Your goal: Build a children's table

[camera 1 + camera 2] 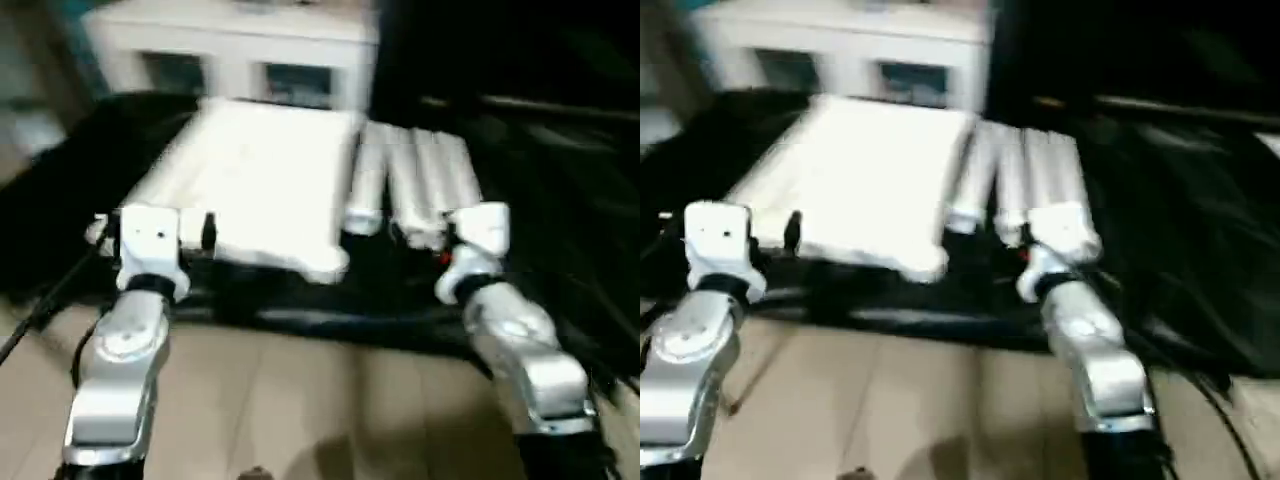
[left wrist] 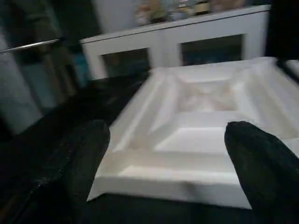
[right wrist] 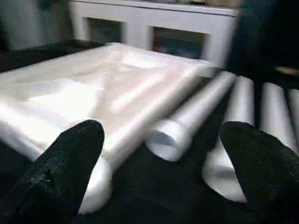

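So nothing's been picked up yet: both grippers are spread wide and empty. The left gripper (image 2: 168,154) is aimed square at the near short edge of the tabletop (image 1: 262,180), which lies ribbed side up on a black cloth (image 1: 1170,250) straight ahead of it, its long axis running away from the gripper toward the white cabinet (image 1: 235,50) behind. The right gripper (image 3: 163,163) is looking at the open near ends of the legs (image 1: 412,185), which lie side by side just beyond it and just beside the tabletop's right edge, also pointing lengthwise away from the robot. My guess is the next move turns on those legs: the right arm is clearly the closer one, and since the tubes run along the gripper's own reach direction, it'd probably go for a near end. Room isn't the catch. The legs sit apart from each other, and the innermost one is close to the tabletop's rounded corner, but there's a gap for a finger between them. Open cloth lies off to the right of the legs, and the near side in front of both grippers looks free
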Controlling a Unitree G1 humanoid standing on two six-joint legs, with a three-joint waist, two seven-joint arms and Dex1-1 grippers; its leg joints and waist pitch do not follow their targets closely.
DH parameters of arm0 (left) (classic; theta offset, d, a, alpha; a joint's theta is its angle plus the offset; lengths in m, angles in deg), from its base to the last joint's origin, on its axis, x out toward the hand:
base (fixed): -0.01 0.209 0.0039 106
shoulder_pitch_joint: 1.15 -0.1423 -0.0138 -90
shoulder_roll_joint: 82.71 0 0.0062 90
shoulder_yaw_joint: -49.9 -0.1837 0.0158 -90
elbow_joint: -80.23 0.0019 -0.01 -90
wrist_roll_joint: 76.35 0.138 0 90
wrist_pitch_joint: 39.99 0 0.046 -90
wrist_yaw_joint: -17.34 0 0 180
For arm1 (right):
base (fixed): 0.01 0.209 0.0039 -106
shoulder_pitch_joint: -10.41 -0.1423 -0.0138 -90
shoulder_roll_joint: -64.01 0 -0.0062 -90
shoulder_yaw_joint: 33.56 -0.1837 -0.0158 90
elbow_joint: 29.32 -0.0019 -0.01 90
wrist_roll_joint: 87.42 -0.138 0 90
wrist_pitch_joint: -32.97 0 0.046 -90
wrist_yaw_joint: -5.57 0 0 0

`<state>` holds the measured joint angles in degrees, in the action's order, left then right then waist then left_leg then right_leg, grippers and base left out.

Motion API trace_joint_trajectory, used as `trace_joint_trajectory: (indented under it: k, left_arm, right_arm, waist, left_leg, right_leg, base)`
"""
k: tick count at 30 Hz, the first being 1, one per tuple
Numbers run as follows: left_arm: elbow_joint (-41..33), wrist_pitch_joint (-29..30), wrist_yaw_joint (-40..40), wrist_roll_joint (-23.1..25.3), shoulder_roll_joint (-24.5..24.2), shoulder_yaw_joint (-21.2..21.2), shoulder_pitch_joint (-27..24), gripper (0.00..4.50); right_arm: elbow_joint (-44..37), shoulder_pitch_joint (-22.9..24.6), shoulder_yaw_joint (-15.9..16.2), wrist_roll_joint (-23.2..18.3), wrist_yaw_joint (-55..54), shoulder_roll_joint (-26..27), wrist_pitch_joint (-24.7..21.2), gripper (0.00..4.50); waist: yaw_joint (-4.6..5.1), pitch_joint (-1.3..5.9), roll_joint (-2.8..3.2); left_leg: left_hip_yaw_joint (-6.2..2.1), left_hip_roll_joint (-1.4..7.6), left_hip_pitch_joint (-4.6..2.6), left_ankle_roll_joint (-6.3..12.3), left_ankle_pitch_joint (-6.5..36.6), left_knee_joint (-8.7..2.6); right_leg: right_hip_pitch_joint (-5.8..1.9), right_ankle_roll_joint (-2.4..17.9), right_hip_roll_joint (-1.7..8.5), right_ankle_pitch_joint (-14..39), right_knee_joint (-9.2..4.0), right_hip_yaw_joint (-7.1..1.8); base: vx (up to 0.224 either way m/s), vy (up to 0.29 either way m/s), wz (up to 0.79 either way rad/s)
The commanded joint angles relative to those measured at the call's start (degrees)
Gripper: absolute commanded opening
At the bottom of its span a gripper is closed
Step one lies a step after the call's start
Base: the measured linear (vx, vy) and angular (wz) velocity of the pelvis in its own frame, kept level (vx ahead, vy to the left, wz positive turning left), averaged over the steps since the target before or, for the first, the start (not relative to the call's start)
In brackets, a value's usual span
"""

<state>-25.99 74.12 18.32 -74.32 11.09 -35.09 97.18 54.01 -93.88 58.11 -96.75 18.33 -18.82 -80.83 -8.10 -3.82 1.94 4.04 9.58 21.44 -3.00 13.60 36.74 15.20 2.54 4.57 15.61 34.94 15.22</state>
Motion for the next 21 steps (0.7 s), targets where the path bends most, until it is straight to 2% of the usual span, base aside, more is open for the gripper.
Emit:
trace_joint_trajectory:
  k: [1, 2, 3, 4, 5, 6, 7, 8, 9, 10, 11, 12, 13, 14, 15, 16, 17, 18, 19, 20, 21]
  left_arm:
    - [-0.17, 1.18, 0.95, -0.60, -0.01, 0.15, -0.24, 4.50]
    - [-0.25, 1.26, 1.05, -0.59, 0.02, -0.04, -0.34, 4.50]
    - [-0.25, 1.35, 1.20, -0.78, 0.05, -0.10, -0.38, 4.50]
    - [-0.22, 1.56, 1.45, -0.96, 0.04, -0.16, -0.36, 4.50]
    - [-0.23, 1.55, 1.61, -0.89, -0.09, -0.27, -0.43, 4.50]
    - [-0.27, 1.53, 1.70, -0.82, -0.15, -0.34, -0.51, 4.50]
    - [-0.31, 1.56, 1.79, -0.93, -0.18, -0.19, -0.57, 4.50]
    - [-0.30, 1.57, 1.83, -0.98, -0.23, -0.11, -0.60, 4.50]
    - [-0.30, 1.61, 1.88, -1.00, -0.40, 0.15, -0.67, 4.50]
    - [-0.38, 1.72, 1.89, -1.19, -0.42, 0.59, -0.73, 4.50]
    - [-0.51, 1.93, 1.82, -1.08, -0.57, 0.82, -0.86, 4.50]
    - [-0.61, 2.10, 1.78, -1.00, -0.69, 0.95, -0.94, 4.50]
    - [-0.70, 2.14, 1.87, -1.11, -0.82, 1.15, -1.11, 4.50]
    - [-0.80, 2.19, 2.01, -1.27, -0.91, 1.35, -1.31, 4.50]
    - [-0.83, 2.19, 2.07, -1.30, -0.96, 1.40, -1.38, 4.50]
    - [-0.88, 2.21, 2.22, -1.29, -1.02, 1.45, -1.43, 4.50]
    - [-0.88, 2.23, 2.27, -1.32, -1.00, 1.50, -1.41, 4.50]
    - [-0.86, 2.19, 2.39, -1.34, -1.06, 1.51, -1.40, 4.50]
    - [-0.83, 2.16, 2.53, -1.37, -1.13, 1.48, -1.38, 4.50]
    - [-0.79, 2.15, 2.92, -1.68, -1.38, 1.37, -1.33, 4.50]
    - [-0.75, 2.16, 3.33, -1.95, -1.55, 1.28, -1.31, 4.50]
  right_arm:
    - [-1.08, -0.79, 0.16, -0.79, 0.53, 0.23, -0.95, 4.43]
    - [-0.97, -0.82, 0.16, -0.82, 0.65, 0.38, -0.92, 4.43]
    - [-0.80, -0.93, 0.12, -1.11, 0.83, 0.60, -1.03, 4.43]
    - [-0.50, -1.23, 0.17, -1.51, 1.14, 0.86, -1.18, 4.43]
    - [-0.31, -1.45, 0.39, -1.53, 1.35, 0.89, -1.13, 4.43]
    - [-0.19, -1.58, 0.54, -1.50, 1.49, 0.87, -1.07, 4.43]
    - [0.07, -1.81, 0.69, -1.36, 1.58, 0.84, -0.95, 4.43]
    - [0.25, -1.88, 0.65, -1.38, 1.67, 0.82, -0.90, 4.43]
    - [0.48, -1.96, 0.68, -1.40, 1.85, 0.81, -0.86, 4.43]
    - [0.70, -2.03, 0.69, -1.44, 2.02, 0.80, -0.88, 4.43]
    - [0.80, -2.04, 0.67, -1.49, 2.14, 0.78, -0.88, 4.43]
    - [0.86, -2.05, 0.63, -1.51, 2.25, 0.79, -0.89, 4.43]
    - [1.06, -2.05, 0.56, -1.52, 2.36, 0.77, -0.74, 4.43]
    - [1.28, -2.06, 0.52, -1.54, 2.44, 0.73, -0.62, 4.43]
    - [1.36, -2.08, 0.51, -1.57, 2.47, 0.70, -0.58, 4.43]
    - [1.41, -2.12, 0.58, -1.64, 2.56, 0.66, -0.60, 4.43]
    - [1.41, -2.14, 0.63, -1.67, 2.60, 0.65, -0.60, 4.43]
    - [1.42, -2.19, 0.72, -1.67, 2.59, 0.68, -0.60, 4.43]
    - [1.41, -2.22, 0.79, -1.66, 2.56, 0.70, -0.63, 4.43]
    - [1.33, -2.28, 0.89, -1.65, 2.54, 0.82, -0.72, 4.43]
    - [1.24, -2.30, 0.94, -1.62, 2.56, 0.88, -0.76, 4.43]
  waist:
    - [1.80, 0.96, 0.08]
    - [0.97, 0.96, 1.99]
    - [1.15, 1.57, 1.23]
    - [0.52, 1.43, 1.37]
    - [1.10, 1.44, -0.01]
    - [1.13, 1.50, -1.34]
    - [0.63, 1.29, -1.88]
    - [-3.83, 2.35, -3.12]
    - [-3.90, 2.72, -4.10]
    - [-4.85, 3.27, -4.30]
    - [-4.68, 3.51, -4.52]
    - [-4.73, 4.33, -3.12]
    - [-3.76, 5.42, -0.16]
    - [0.84, 6.96, 0.74]
    - [0.51, 7.45, 0.51]
    - [0.31, 7.08, -0.16]
    - [0.14, 6.72, -0.49]
    - [0.39, 5.90, -1.29]
    - [0.89, 5.57, -2.12]
    - [1.05, 3.59, -5.29]
    - [0.26, 3.84, -7.48]
  left_leg:
    - [1.38, 3.06, -8.16, -1.58, 32.94, -0.97]
    - [-0.94, 8.31, -5.65, -2.82, 48.99, -9.39]
    - [-1.73, 9.56, -4.52, -2.88, 54.42, -12.86]
    - [-0.97, 8.93, -6.50, -2.49, 58.10, -13.24]
    - [-0.84, 7.99, -7.77, -1.65, 57.29, -12.28]
    - [-0.01, 6.24, -7.55, -1.26, 53.98, -11.19]
    - [1.98, 3.64, -6.55, -1.14, 47.92, -8.54]
    - [3.13, 0.75, -0.36, 5.38, 11.37, 2.96]
    - [2.59, 0.18, 2.17, 6.29, 6.92, 4.69]
    - [2.02, -0.94, 4.53, 6.53, 1.39, 4.61]
    - [2.16, -1.27, 4.91, 6.78, -0.87, 4.05]
    - [2.53, -1.16, 3.97, 7.79, -6.90, 0.18]
    - [1.29, 0.82, -1.98, 8.78, -12.12, -4.61]
    - [-8.75, 7.31, -11.23, 24.63, -14.81, -5.92]
    - [-9.56, 8.45, -13.05, 28.47, -17.04, -4.34]
    - [-9.05, 8.69, -11.62, 30.03, -19.39, -3.77]
    - [-7.43, 7.60, -10.16, 28.31, -17.61, -3.99]
    - [-4.23, 5.95, -7.99, 25.60, -11.59, -5.57]
    - [-3.44, 5.82, -7.73, 25.64, -8.22, -6.22]
    - [2.58, 1.00, -4.24, 19.80, 8.82, -7.33]
    - [4.24, -2.86, -1.86, 16.07, 12.51, -4.16]
  right_leg:
    - [2.89, 1.44, 5.54, 46.85, -10.59, -2.23]
    - [0.16, 1.33, 1.92, 30.07, -0.54, -4.87]
    - [-1.34, 0.81, 0.43, 19.13, 5.73, -6.84]
    - [1.13, 0.65, -0.12, 11.68, 6.83, -8.79]
    - [1.98, 0.75, 1.44, 13.98, 4.79, -10.84]
    - [1.41, 0.60, 2.24, 17.99, 1.75, -11.78]
    - [1.16, 2.17, 4.30, 25.59, -3.01, -13.64]
    - [-5.91, 2.19, 12.87, 43.41, -9.97, -21.62]
    - [-7.47, 2.11, 11.96, 41.06, -9.30, -22.07]
    - [-8.50, 2.62, 8.60, 29.00, -8.24, -19.72]
    - [-8.43, 2.93, 6.81, 22.07, -8.00, -18.60]
    - [-8.47, 2.55, 2.88, 10.08, -7.14, -15.38]
    - [-5.83, -1.68, -1.15, 3.31, -5.00, -10.75]
    - [4.50, -7.17, -3.55, 8.84, 6.79, -8.69]
    - [6.73, -7.21, -2.47, 11.97, 8.60, -9.46]
    - [9.70, -8.24, -0.75, 10.01, 10.64, -11.11]
    - [10.09, -8.82, -0.81, 7.30, 11.29, -11.32]
    - [10.82, -8.21, -1.03, 1.10, 11.55, -11.41]
    - [11.36, -7.04, -0.61, -2.33, 10.59, -12.05]
    - [7.68, -1.86, 0.42, -9.73, 1.46, -14.56]
    - [3.87, -3.99, 2.11, 2.41, -2.71, -18.37]
  base:
    - [0.008, 0.026, 0.37]
    - [0.008, 0.026, 0.37]
    - [0.000, 0.000, 0.00]
    - [0.115, 0.017, -0.06]
    - [0.115, 0.017, -0.06]
    - [0.114, -0.037, -0.06]
    - [0.159, -0.061, -0.11]
    - [0.159, -0.061, -0.11]
    - [0.183, -0.046, -0.09]
    - [0.171, -0.021, -0.05]
    - [0.171, -0.021, -0.05]
    - [0.221, -0.003, 0.11]
    - [0.264, 0.034, 0.06]
    - [0.264, 0.034, 0.06]
    - [0.277, 0.001, -0.14]
    - [0.241, -0.021, -0.16]
    - [0.241, -0.021, -0.16]
    - [0.195, 0.005, -0.06]
    - [0.167, -0.036, -0.05]
    - [0.167, -0.036, -0.05]
    - [0.166, -0.101, 0.03]
